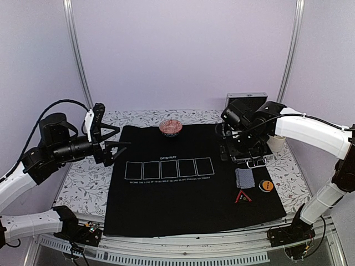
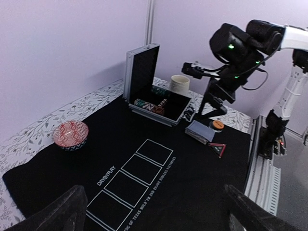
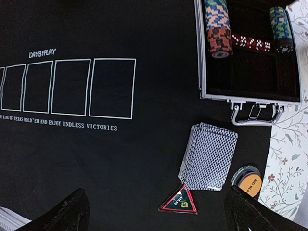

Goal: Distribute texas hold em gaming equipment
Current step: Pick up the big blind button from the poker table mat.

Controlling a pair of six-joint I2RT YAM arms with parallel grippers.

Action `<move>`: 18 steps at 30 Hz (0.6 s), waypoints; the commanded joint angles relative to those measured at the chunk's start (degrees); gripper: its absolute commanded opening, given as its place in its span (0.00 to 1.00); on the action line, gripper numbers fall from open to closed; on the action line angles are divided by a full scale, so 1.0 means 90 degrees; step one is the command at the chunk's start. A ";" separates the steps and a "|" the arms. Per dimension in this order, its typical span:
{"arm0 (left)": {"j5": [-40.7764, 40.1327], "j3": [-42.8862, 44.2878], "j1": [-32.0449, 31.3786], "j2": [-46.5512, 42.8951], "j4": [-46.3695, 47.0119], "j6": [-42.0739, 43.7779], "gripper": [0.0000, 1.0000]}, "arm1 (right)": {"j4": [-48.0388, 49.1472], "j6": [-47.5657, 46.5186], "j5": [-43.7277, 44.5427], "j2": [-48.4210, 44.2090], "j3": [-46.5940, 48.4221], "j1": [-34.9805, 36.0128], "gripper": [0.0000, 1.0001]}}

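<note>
A stack of blue-grey-backed playing cards (image 3: 208, 156) lies on the black mat (image 1: 183, 205) at its right side. A round orange button (image 3: 250, 184) sits to the right of the stack and a red-edged triangle (image 3: 179, 202) just below it. Striped poker chips (image 3: 217, 24) lie in rows inside the open silver case (image 3: 250, 96). My right gripper (image 3: 156, 197) hangs open above the mat, near the cards (image 1: 244, 178) and the case, with nothing in it. At the mat's left edge my left gripper (image 1: 119, 137) is raised and open, also with nothing between its fingers.
A red patterned bowl (image 1: 171, 127) stands at the mat's far edge. A cream cup (image 2: 179, 84) stands to the right of the case on the floral tablecloth. The case lid (image 1: 244, 102) is upright. Five white rectangles (image 1: 169, 168) are printed mid-mat.
</note>
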 commanded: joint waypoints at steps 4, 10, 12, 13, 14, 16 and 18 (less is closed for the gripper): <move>-0.1600 -0.0482 -0.0068 0.0051 0.0068 -0.0279 0.98 | 0.0193 0.0332 -0.0300 -0.0767 -0.1018 -0.0371 0.99; -0.1798 -0.0966 -0.0067 0.0144 0.0686 -0.0031 0.97 | 0.0639 0.0235 -0.0432 -0.1165 -0.1575 -0.1126 0.99; -0.2043 -0.0937 -0.0068 0.0165 0.0630 0.0022 0.97 | 0.0729 0.0213 -0.0494 -0.1178 -0.1719 -0.1283 0.99; -0.2129 -0.0958 -0.0059 0.0149 0.0623 0.0056 0.97 | 0.0784 0.0176 -0.0561 -0.1160 -0.1789 -0.1341 0.99; -0.2178 -0.0977 -0.0059 0.0113 0.0599 0.0116 0.98 | 0.0842 0.0140 -0.0644 -0.1122 -0.1858 -0.1379 0.99; -0.2318 -0.1089 -0.0059 -0.0029 0.0601 0.0205 0.97 | 0.0913 0.0032 -0.0767 -0.0985 -0.1990 -0.1420 0.99; -0.2501 -0.1235 -0.0059 -0.0183 0.0647 0.0290 0.97 | 0.0934 -0.0062 -0.0842 -0.0818 -0.2062 -0.1440 0.99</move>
